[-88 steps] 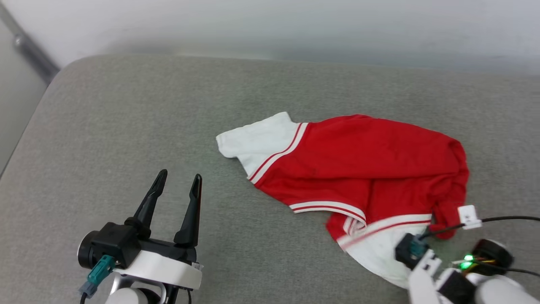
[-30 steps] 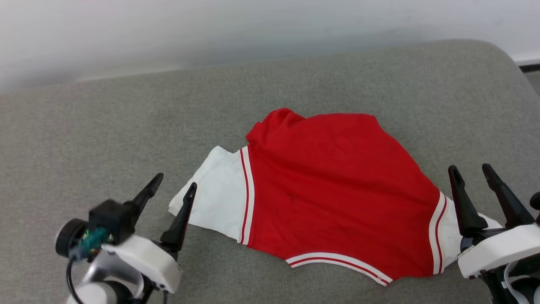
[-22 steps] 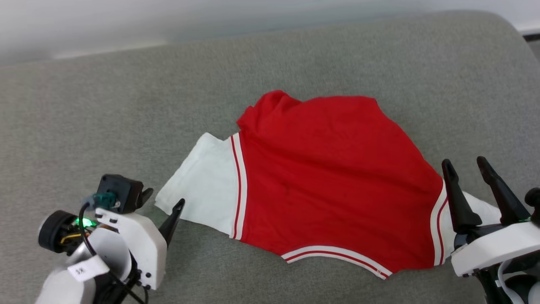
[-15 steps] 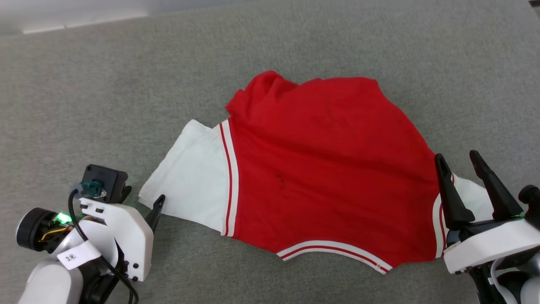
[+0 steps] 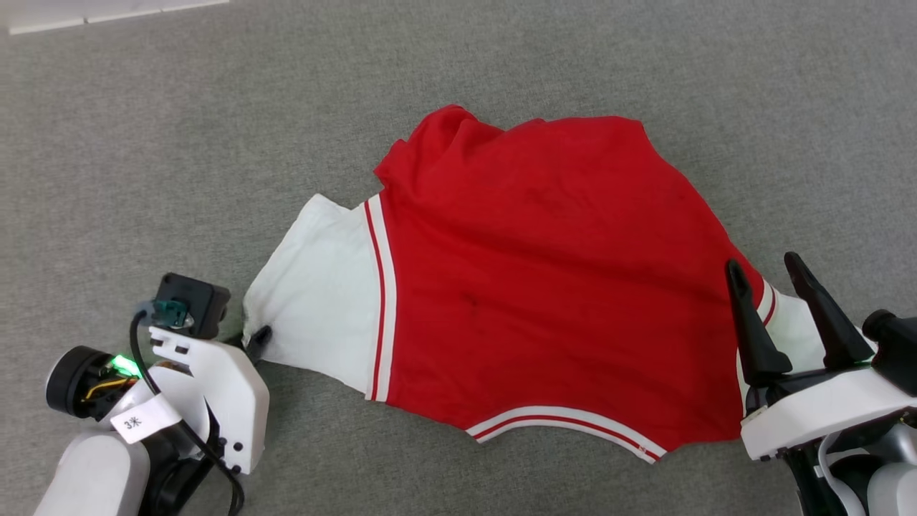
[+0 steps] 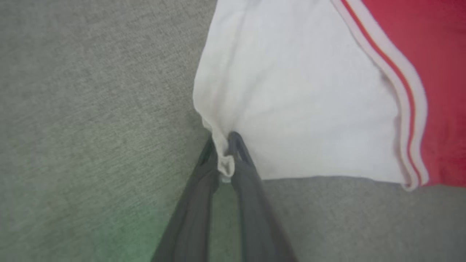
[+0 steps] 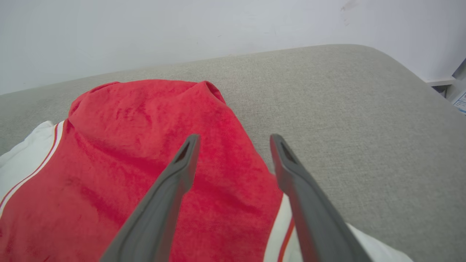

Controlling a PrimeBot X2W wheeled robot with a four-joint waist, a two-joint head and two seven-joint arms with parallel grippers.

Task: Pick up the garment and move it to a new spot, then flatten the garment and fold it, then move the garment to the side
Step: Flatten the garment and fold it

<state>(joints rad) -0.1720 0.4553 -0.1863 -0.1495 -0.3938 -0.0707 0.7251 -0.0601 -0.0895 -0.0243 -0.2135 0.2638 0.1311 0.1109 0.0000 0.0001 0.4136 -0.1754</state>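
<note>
Grey upholstered surface [image 5: 143, 143] carries the garment [image 5: 544, 287], spread plain red at centre with a white sleeve out to either side. Left gripper [image 6: 222, 138]: a second ago its fingers stood wide beside the left sleeve [image 5: 315, 287]; now they are pinched on that sleeve's outer corner, cloth bunched between them. Right gripper [image 5: 761, 262]: unchanged, fingers wide apart over the right sleeve [image 5: 791, 330], nothing held. Head camera has tilted downward since.

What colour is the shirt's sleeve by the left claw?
White sleeve, red-striped trim; left wrist view shows it best.
</note>
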